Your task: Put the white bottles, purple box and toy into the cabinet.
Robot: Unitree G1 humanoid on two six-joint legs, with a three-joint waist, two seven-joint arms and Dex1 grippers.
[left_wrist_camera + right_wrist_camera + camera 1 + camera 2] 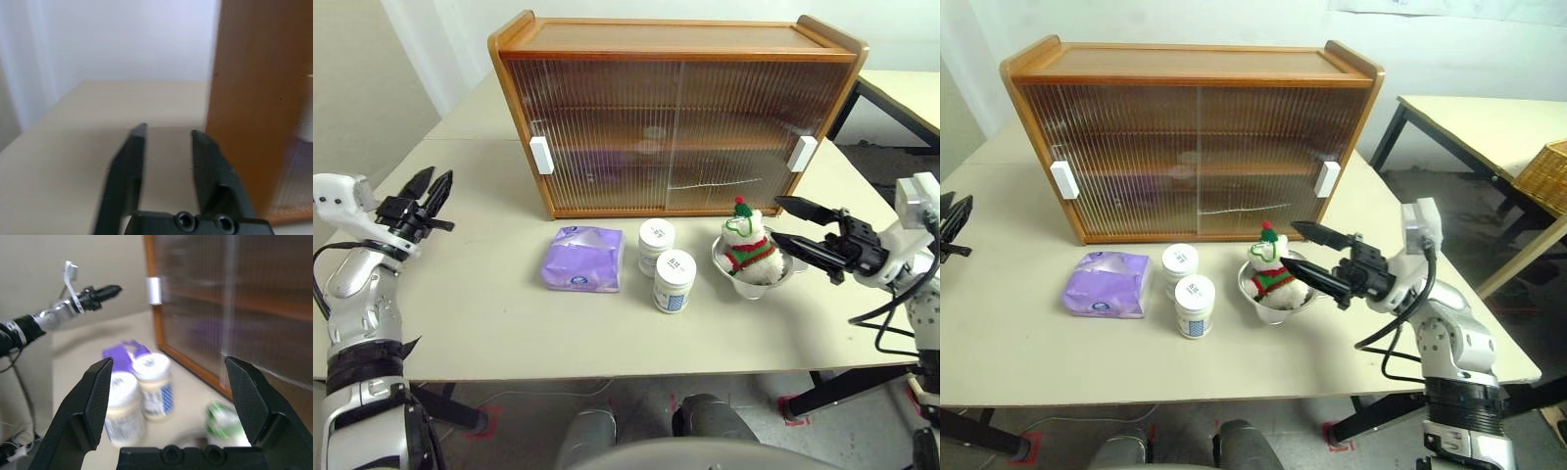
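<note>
The brown cabinet (675, 108) stands at the back of the table with both ribbed sliding doors shut. In front of it lie the purple box (583, 258) and two white bottles (656, 240) (674, 279). To their right the toy (747, 240) sits in a steel bowl (785, 278). My right gripper (775, 217) is open wide and points left, its tips just right of the toy and apart from it. Far left of the table, beside the cabinet's end (249, 98), my left gripper (433, 186) hovers with a narrow gap between its fingers and nothing in it.
White handles (541, 155) (802, 153) sit at the outer edges of the cabinet doors. A second table (1489, 117) with a wicker basket (1547, 171) stands at the back right. Bare tabletop (489, 323) lies in front of and left of the objects.
</note>
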